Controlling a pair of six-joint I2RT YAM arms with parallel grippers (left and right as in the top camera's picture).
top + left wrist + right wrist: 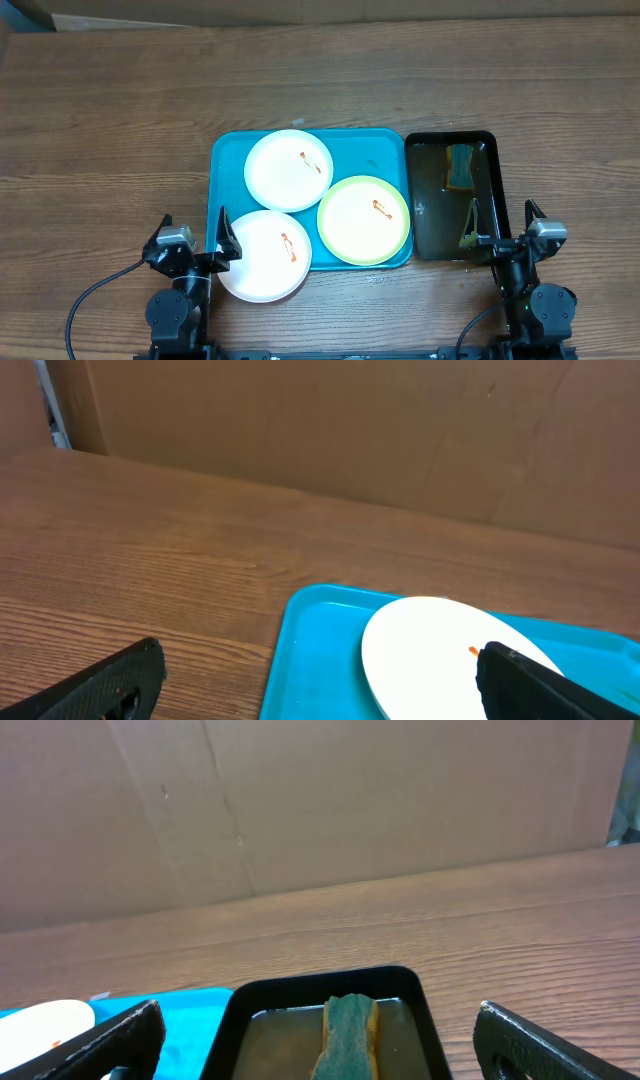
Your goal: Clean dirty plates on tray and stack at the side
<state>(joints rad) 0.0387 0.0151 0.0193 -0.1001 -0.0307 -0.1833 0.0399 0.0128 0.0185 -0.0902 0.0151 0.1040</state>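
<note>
The turquoise tray (232, 152) lies mid-table and holds three dirty plates, each with a small orange-red smear. One white plate (288, 170) is at the back left. A second white plate (264, 256) overhangs the tray's front edge. The pale yellow plate with green rim (364, 220) is at the front right. My left gripper (196, 238) is open and empty at the tray's front left corner; its view shows the tray (310, 650) and a white plate (430, 650). My right gripper (503, 226) is open and empty over the near end of the black tray.
A smaller black tray (490, 150) with brownish water stands right of the turquoise tray and holds a green-and-yellow sponge (460, 165), also shown in the right wrist view (348, 1032). Brown cardboard stands behind the wooden table (110, 130).
</note>
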